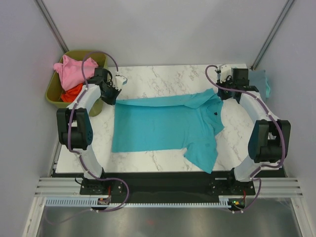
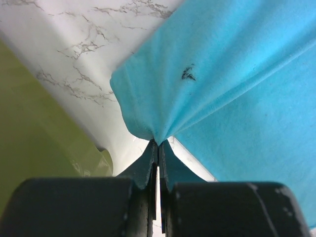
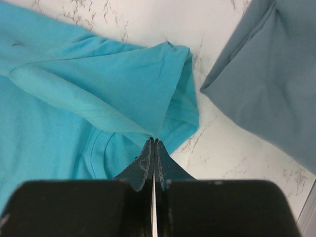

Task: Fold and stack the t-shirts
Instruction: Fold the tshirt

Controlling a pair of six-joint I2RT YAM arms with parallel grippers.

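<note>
While pink t-shirt (image 1: 71, 70) and orange-red t-shirt (image 1: 73, 92) sat in olive-green bin (image 1: 54, 95) far left, left gripper (image 2: 158, 144) clamped teal t-shirt (image 1: 163, 126) far-left corner; teal t-shirt spread on marble table (image 1: 163, 79); right gripper (image 3: 153, 143) pinched its far-right fold; grey-blue t-shirt (image 3: 271, 74) just right.

Olive bin (image 1: 51, 94) just beside left hand (image 1: 112, 94); bare table (image 1: 163, 79) beyond teal t-shirt (image 1: 163, 126).

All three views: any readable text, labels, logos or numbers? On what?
No readable text in any view.
The teal t-shirt has only a small dark mark, a blot with no letters.
The grey-blue t-shirt and the olive-green bin are plain, with no print visible.
</note>
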